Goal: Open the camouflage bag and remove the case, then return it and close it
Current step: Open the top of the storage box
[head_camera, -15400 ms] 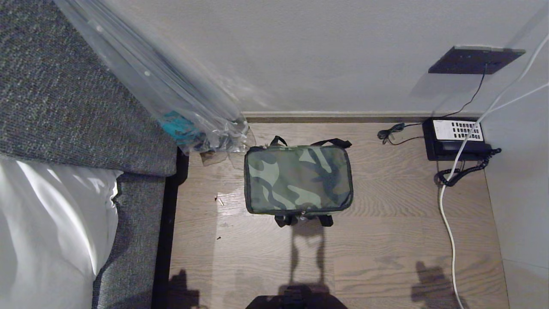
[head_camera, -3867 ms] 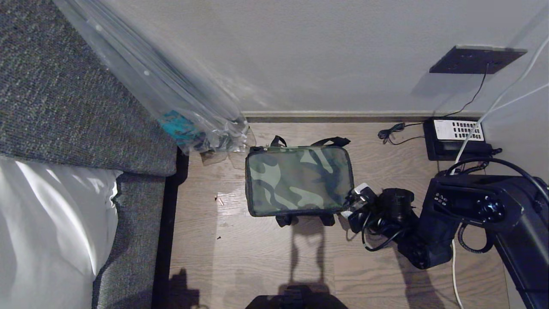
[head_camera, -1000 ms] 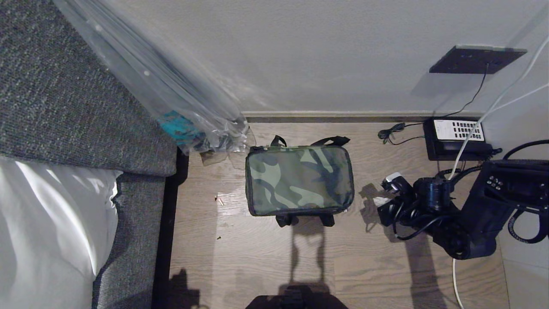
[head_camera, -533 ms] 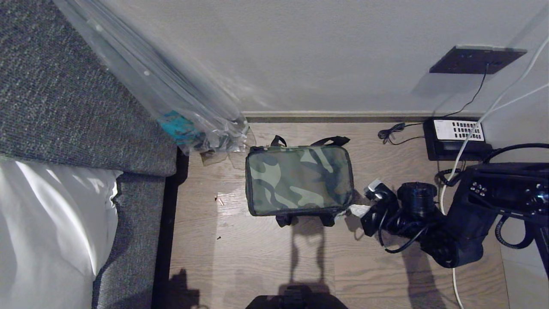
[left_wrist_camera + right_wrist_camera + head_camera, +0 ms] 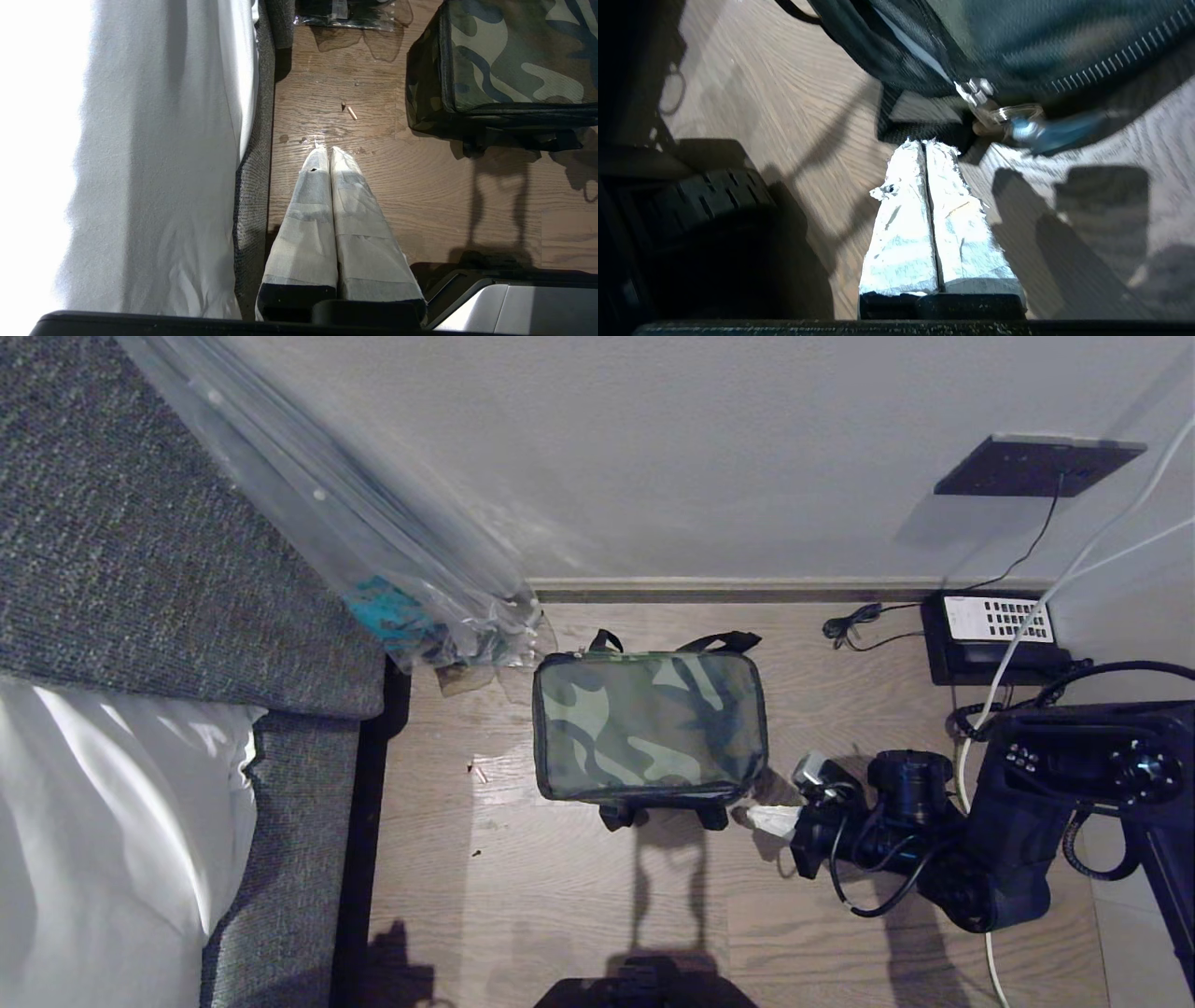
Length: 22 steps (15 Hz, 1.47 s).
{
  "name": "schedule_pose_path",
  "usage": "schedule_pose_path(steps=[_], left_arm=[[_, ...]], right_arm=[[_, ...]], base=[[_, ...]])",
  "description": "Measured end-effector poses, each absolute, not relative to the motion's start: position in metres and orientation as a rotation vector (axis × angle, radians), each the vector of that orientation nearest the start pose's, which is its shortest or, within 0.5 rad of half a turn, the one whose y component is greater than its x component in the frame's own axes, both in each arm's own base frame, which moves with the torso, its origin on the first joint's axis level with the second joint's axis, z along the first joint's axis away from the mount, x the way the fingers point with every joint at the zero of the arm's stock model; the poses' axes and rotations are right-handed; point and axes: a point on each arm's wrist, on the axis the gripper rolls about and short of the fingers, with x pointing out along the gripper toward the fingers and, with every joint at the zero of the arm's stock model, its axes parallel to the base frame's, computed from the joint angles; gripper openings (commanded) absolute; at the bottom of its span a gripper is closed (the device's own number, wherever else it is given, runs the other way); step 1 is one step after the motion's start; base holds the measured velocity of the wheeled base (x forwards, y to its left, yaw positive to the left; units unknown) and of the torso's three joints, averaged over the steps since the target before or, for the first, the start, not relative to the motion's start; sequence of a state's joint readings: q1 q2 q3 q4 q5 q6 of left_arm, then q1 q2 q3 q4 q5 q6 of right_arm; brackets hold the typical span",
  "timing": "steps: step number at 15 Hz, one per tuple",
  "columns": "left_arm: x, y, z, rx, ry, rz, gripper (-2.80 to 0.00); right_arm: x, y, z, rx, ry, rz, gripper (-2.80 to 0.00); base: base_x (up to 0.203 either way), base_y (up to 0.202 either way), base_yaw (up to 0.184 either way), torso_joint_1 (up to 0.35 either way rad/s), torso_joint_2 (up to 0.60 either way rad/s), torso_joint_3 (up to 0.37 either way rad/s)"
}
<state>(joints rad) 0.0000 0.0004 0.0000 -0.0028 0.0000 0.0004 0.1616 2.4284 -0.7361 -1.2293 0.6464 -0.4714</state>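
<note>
The camouflage bag (image 5: 649,723) lies zipped shut on the wooden floor, green camouflage panel up, with black straps at its far and near edges. My right gripper (image 5: 754,816) is shut and empty, its white-wrapped tips low beside the bag's near right corner. In the right wrist view the gripper (image 5: 927,142) points at the bag's black side (image 5: 1017,37), just short of a metal zip pull (image 5: 976,91) with a clear blue tag (image 5: 1031,127). The left gripper (image 5: 325,150) hangs shut above the floor, left of the bag (image 5: 509,56). The case is hidden.
A clear plastic-wrapped umbrella (image 5: 373,551) leans against the grey upholstered bed (image 5: 140,551) left of the bag. White bedding (image 5: 103,840) fills the lower left. A black telephone (image 5: 994,635) and a white cable (image 5: 971,821) lie by the wall at the right.
My right gripper has shifted slightly nearer, still at the bag's near right corner, and the wrist has rolled. The bag and the left arm have stayed put.
</note>
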Motion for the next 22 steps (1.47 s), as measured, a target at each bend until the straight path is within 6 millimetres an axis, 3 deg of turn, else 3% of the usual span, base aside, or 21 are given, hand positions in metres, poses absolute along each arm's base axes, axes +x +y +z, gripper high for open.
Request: schedule_pose_path(steps=[12, 22], left_arm=[[-0.023, 0.0, 0.076, 0.0, -0.002, 0.0, -2.8], [-0.023, 0.0, 0.076, 0.001, -0.002, 0.0, -2.8]], right_arm=[[0.384, 0.075, -0.053, -0.341, 0.139, 1.006, -2.8], [0.399, 0.075, -0.058, -0.347, 0.083, 1.009, -2.8]], base=[[0.0, 0.0, 0.0, 0.0, 0.0, 0.0], [0.0, 0.0, 0.0, 0.0, 0.0, 0.0]])
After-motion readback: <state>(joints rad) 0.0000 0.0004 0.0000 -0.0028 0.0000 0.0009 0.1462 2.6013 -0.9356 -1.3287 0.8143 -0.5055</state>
